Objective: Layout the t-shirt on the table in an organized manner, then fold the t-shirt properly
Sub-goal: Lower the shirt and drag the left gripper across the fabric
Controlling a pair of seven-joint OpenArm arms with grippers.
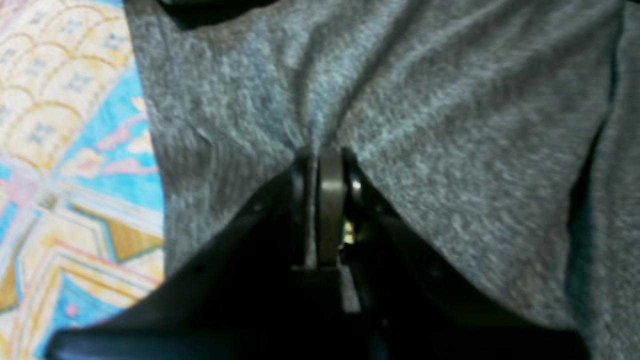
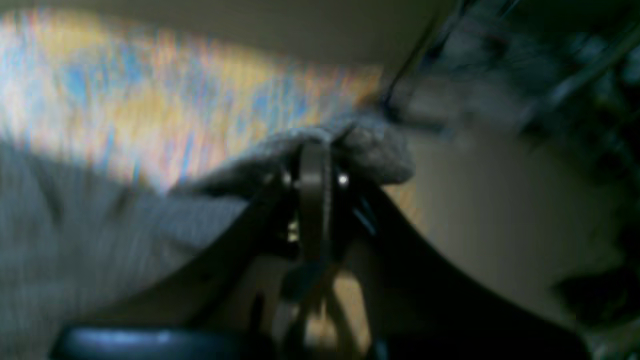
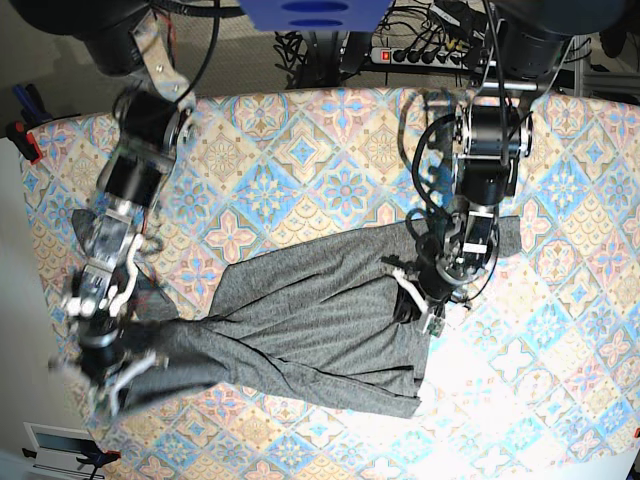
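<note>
At the base view's left, the right gripper [image 3: 100, 345] has its fingers [image 2: 312, 165] clenched on a bunched end of the grey t-shirt [image 3: 310, 325], which lies rumpled across the patterned worktop [image 3: 300, 150]. Toward the right, the left gripper [image 3: 425, 290] pinches the shirt's fabric, fingers [image 1: 330, 170] pressed together.

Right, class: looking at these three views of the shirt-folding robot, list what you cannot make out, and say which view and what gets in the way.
- Left wrist view: the t-shirt fills most of the frame, so its outline is cut off.
- Right wrist view: motion blur smears the table pattern and the background.
- Base view: the left gripper covers the fabric under it; the right gripper hides which part of the shirt it pinches.
- Collar and sleeves: lost in bunched folds.
</note>
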